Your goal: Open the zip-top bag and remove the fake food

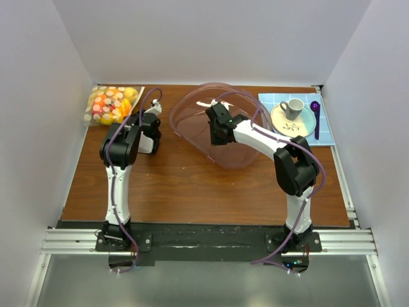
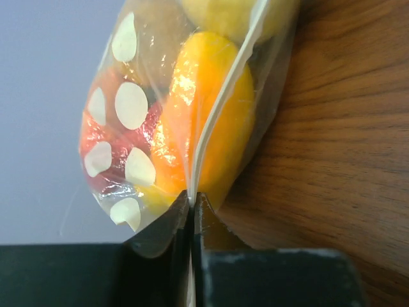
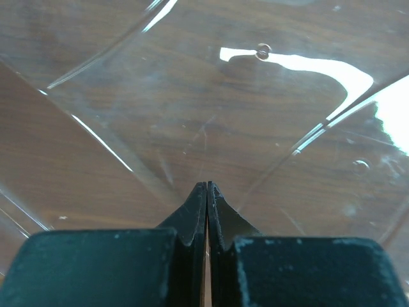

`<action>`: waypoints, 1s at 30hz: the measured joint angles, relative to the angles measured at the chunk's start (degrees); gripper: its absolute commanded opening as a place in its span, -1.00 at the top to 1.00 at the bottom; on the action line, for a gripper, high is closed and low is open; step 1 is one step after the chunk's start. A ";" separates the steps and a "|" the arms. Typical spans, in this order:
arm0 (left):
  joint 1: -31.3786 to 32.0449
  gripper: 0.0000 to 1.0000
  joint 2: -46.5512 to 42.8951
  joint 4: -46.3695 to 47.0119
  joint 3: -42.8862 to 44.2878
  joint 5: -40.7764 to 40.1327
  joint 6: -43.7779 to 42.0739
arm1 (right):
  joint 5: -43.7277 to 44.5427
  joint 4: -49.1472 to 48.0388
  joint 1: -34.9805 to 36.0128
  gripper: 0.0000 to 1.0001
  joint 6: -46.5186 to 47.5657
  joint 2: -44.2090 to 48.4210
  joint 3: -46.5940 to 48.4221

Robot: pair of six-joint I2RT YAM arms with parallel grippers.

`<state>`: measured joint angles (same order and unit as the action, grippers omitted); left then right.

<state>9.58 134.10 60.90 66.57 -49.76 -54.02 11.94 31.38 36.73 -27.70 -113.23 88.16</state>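
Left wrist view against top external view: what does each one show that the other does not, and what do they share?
Only the left wrist view: the left gripper shut on the edge of the zip-top bag. Only the top view: the pink bowl, the cup, the plate, the purple spoon. Both: the bag with fake food inside, and the wooden table.

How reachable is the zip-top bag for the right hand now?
Probably not easily. The right hand, shut, hangs over the pink bowl; the zip-top bag lies in the far left corner, with the left arm and left hand, pinching its edge, in between.
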 measured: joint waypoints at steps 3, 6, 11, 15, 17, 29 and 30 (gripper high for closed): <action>-0.35 1.00 -0.15 -1.95 0.07 0.04 0.59 | -1.70 -3.15 0.33 1.00 -0.52 0.72 -4.04; -0.46 1.00 -1.90 -3.80 -0.76 0.42 1.55 | -2.91 -4.90 1.27 1.00 -1.03 2.36 -10.43; -0.63 1.00 -12.31 -12.44 -5.46 1.90 6.78 | -4.02 -7.30 5.14 1.00 -2.25 9.44 -21.88; -1.11 1.00 -23.19 -23.52 -6.80 5.20 13.57 | -3.98 -8.81 9.77 1.00 -3.80 17.86 -30.10; -1.44 1.00 -28.41 -29.66 -6.95 7.50 17.33 | -3.74 -9.07 11.47 1.00 -4.68 21.92 -33.59; -2.54 1.00 -59.17 -67.58 -7.45 28.24 30.47 | 3.61 2.10 13.46 0.80 -7.96 43.10 -43.15; -2.56 1.00 -61.00 -70.27 -7.45 30.25 30.91 | 4.83 2.89 13.46 0.73 -7.85 42.91 -42.32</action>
<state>7.03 73.10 -9.37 59.11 -19.51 -23.11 16.78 34.26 50.19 -35.55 -70.32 45.84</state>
